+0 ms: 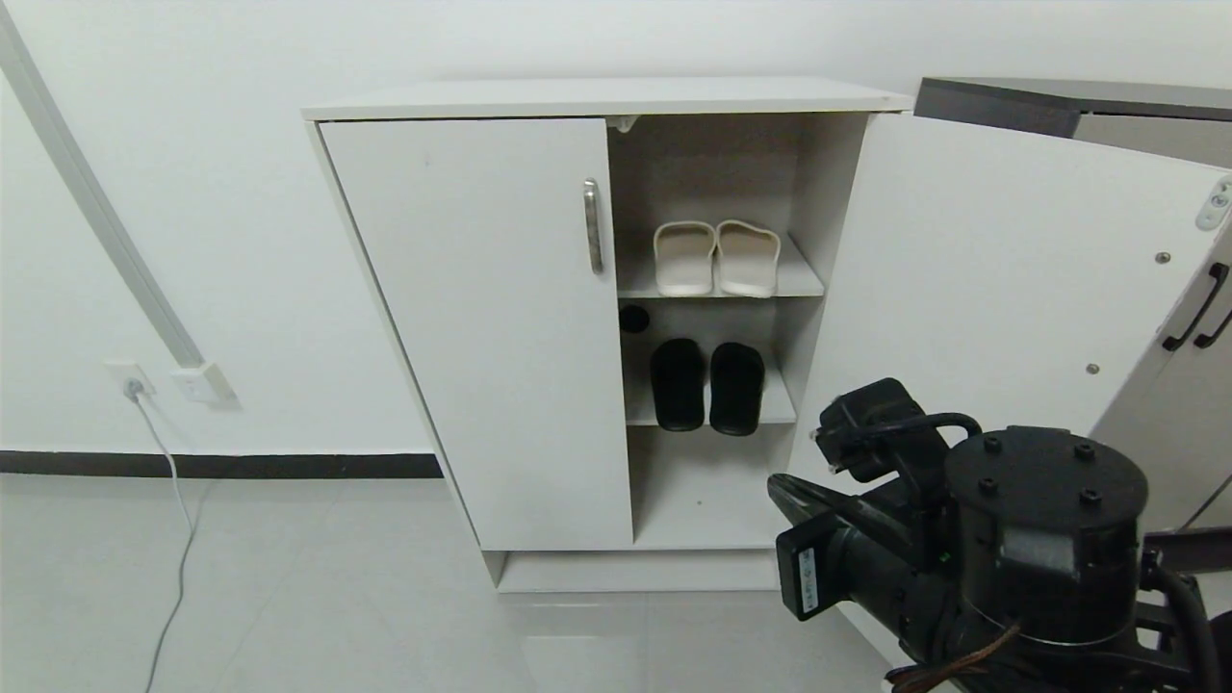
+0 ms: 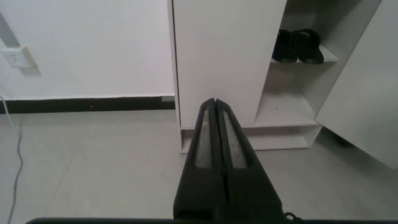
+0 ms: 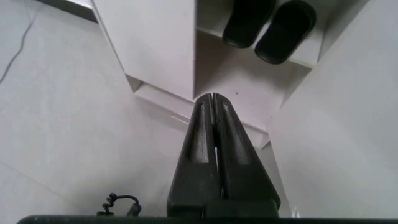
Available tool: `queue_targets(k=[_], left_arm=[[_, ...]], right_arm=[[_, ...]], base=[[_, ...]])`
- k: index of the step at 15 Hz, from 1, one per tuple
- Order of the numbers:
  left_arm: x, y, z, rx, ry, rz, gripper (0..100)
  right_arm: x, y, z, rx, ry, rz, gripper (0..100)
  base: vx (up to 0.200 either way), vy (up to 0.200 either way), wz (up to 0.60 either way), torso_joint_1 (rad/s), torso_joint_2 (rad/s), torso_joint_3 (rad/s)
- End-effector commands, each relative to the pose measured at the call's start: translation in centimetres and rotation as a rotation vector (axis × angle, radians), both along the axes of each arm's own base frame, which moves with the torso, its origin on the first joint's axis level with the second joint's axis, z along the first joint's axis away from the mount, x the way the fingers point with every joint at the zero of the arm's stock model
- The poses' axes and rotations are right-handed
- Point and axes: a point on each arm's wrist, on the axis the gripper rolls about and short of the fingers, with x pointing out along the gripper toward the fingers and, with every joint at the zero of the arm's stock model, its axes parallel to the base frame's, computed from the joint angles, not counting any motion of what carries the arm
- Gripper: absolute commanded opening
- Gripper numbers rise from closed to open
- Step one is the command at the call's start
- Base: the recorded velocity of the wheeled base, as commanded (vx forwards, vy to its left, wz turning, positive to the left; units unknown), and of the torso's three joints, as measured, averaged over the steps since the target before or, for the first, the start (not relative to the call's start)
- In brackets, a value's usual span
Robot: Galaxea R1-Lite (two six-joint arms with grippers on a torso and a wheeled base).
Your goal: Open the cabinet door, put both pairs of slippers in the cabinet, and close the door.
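The white cabinet [image 1: 597, 96] stands against the wall with its right door [image 1: 982, 289] swung wide open and its left door [image 1: 481, 327] closed. A pair of white slippers [image 1: 717, 258] lies on the upper shelf. A pair of black slippers [image 1: 707, 385] [image 2: 298, 46] [image 3: 270, 25] lies on the shelf below. My right gripper [image 1: 782, 489] [image 3: 213, 98] is shut and empty, low in front of the open compartment, beside the open door's inner face. My left gripper [image 2: 213, 102] is shut and empty, held back over the floor, facing the closed left door.
A wall socket with a hanging cable [image 1: 135, 388] and a slanted grey cable duct [image 1: 87, 192] are at the left. A second cabinet with dark handles [image 1: 1193, 318] stands behind the open door. Bare tiled floor [image 1: 337, 616] lies in front of the cabinet.
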Motion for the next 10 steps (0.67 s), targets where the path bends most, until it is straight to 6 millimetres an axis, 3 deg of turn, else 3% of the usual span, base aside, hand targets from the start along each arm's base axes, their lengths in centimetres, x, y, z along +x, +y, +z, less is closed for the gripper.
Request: queue_targets(k=[1,6,10], left_arm=[[-0.01,0.00,0.03,-0.001,-0.001,0.000,0],[-0.01,0.00,0.03,-0.001,-0.001,0.000,0],[-0.01,0.00,0.03,-0.001,-0.001,0.000,0]], right_arm=[[0.01,0.02,-0.10,-0.003,0.002,0.000,0],[0.05,0.08,-0.14,-0.006,0.002,-0.001,0],[0.19,-0.03,-0.14,-0.006,0.001,-0.009,0]], base=[[0.000,0.000,0.00,0.000,0.00,0.000],[0.000,0.000,0.00,0.001,-0.01,-0.016],[0.000,0.000,0.00,0.010,-0.23,-0.326]])
